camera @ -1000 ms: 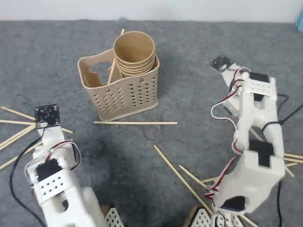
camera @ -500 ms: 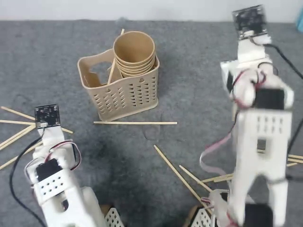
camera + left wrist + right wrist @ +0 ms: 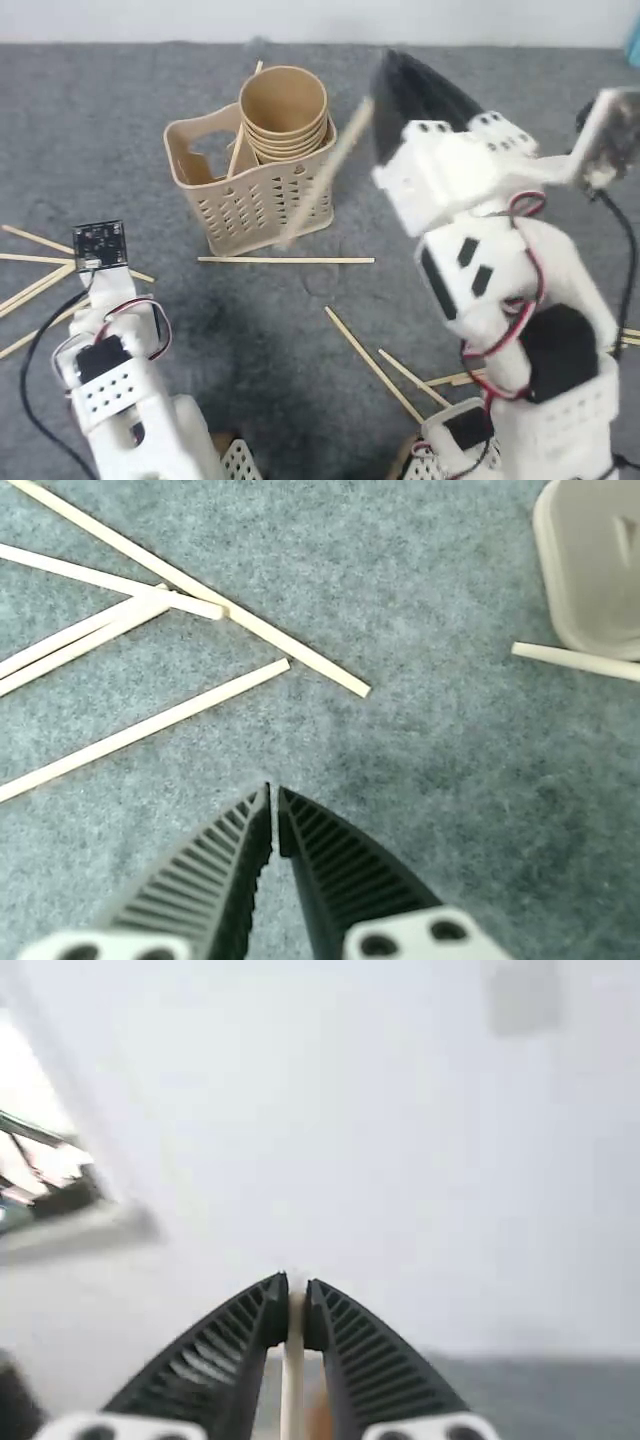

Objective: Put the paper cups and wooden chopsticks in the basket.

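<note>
Pinching pale wooden chopstick [image 3: 325,174], right gripper [image 3: 295,1305] hung high near beige perforated plastic basket [image 3: 255,205]; stacked brown paper cups [image 3: 283,100] sat in one compartment. Advice: tilt chopstick upright, lower tip into free compartment, then release. Left gripper [image 3: 272,810] jaws were pressed together, empty.

Stacked paper cups [image 3: 283,100] sit in the basket [image 3: 260,205], one chopstick [image 3: 285,260] before it.

The perforated basket [image 3: 260,205] is beige, cups [image 3: 283,100] tan, chopsticks [image 3: 285,260] pale, mat [image 3: 100,130] grey
</note>
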`<state>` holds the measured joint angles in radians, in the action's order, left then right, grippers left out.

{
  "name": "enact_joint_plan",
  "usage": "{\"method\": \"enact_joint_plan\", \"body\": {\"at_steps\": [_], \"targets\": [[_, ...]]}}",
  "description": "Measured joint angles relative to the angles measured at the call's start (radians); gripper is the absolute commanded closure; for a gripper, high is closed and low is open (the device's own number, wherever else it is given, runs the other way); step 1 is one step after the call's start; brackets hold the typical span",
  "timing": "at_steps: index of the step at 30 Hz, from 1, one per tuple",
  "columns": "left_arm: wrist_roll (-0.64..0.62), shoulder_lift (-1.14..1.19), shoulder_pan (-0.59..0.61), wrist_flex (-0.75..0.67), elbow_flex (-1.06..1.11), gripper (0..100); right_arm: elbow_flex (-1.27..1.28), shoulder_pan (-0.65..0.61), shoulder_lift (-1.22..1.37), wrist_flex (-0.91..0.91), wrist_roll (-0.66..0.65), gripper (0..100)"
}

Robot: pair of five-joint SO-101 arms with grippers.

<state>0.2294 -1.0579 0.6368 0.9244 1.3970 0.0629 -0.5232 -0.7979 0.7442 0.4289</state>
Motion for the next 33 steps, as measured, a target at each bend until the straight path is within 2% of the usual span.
{"method": "enact_joint_plan", "body": {"at_steps": [4,8,18,23,29,33], "targets": [[0.000,0.000,0.000,0.000,0.000,99,0.000,-0.100,0.025,-0.233,0.008,99.1],[0.000,0.000,0.000,0.000,0.000,99,-0.002,-0.120,0.173,-0.427,-0.014,99.1],[0.000,0.000,0.000,0.000,0.000,99,-0.084,-0.121,0.647,-0.563,-0.155,99.1],[0.000,0.000,0.000,0.000,0.000,99,-0.097,-0.120,0.717,-0.516,-0.161,99.1],[0.000,0.000,0.000,0.000,0.000,99,-0.097,-0.149,0.718,-0.229,-0.161,86.6],[0.000,0.000,0.000,0.000,0.000,99,-0.100,-0.160,0.718,-0.123,-0.161,84.3]]}}
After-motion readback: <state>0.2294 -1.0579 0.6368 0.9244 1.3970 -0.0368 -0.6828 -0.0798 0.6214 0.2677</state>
